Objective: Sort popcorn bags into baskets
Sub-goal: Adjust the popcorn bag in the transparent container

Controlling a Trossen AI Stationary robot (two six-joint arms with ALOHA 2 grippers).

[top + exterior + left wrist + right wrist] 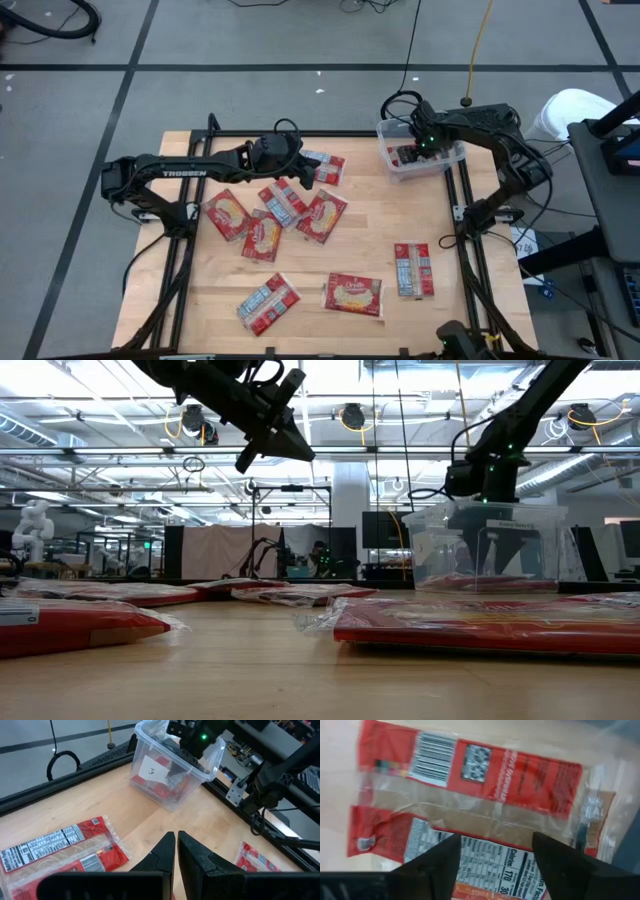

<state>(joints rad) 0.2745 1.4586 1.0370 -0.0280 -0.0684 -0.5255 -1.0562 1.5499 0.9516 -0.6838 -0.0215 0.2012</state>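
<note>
The right gripper (412,150) hangs inside the small clear plastic tub with a rim (388,160) at the far right corner of the wooden table (330,270); its fingers (437,862) are spread apart, holding nothing; a flat red popcorn bag with white print (470,795) lies in the tub just under them. The left gripper (300,176) floats above the far middle of the table, fingers (167,852) pinched together and empty; the other red popcorn bags (322,215) lie scattered flat on the table.
</note>
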